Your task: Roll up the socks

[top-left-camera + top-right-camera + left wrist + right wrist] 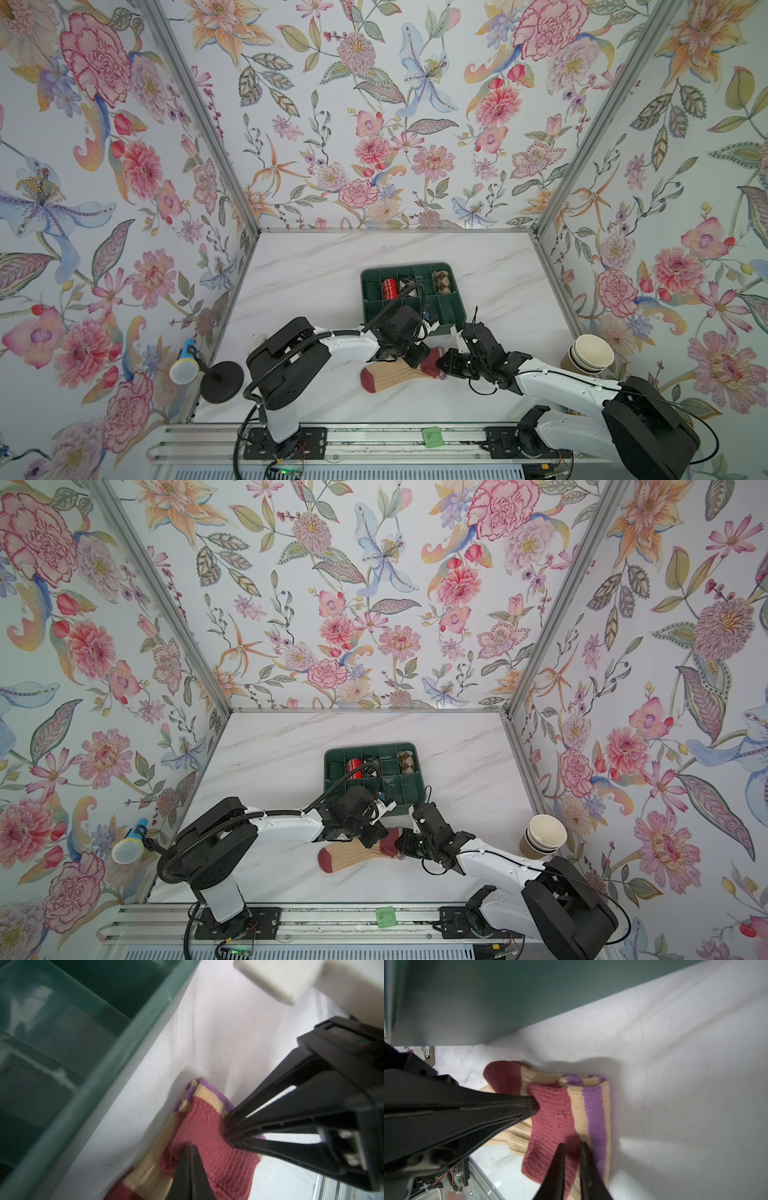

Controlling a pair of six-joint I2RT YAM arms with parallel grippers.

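Socks (390, 374) lay near table (316, 270) front edge, just before green tray (405, 266). L gripper (534, 1105) was clamped shut on folded red cuff (552, 1120), prob. anchoring the roll's start. R gripper (572, 1148) jaws barely apart at cuff; gripping or not, can't tell.

Sock (395, 374) before tray (460, 309), cups (590, 355) at right

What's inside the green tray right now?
Back row of the green tray: a dark green roll, a red roll, a black-and-white roll, a brown checkered roll. The left arm covers part of the front compartments.
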